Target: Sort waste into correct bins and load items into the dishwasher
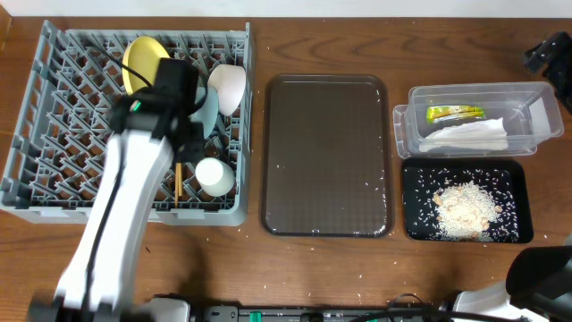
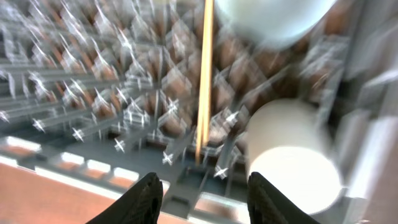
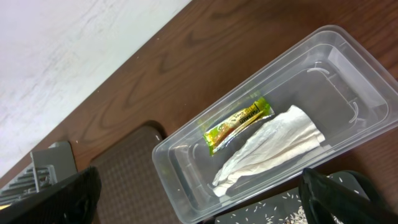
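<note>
Lower left of frame: left gripper sits low over the large grey pegged plastic dish rack, fingers apart, empty. Thin wooden chopsticks sit in the grid just beyond, with the small white cup beside them.

Risks: the arm clips the cup, or the sticks slip through the grid.

Upper right: right gripper has its fingers apart above the clear rectangular plastic tub, which holds the green-and-yellow snack wrapper and the white paper napkin.

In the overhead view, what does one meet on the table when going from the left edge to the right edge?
First the grey dish rack → dark brown tray → clear tub. The black tray lies in the same stretch as the tub, so I leave it out of the order.
</note>
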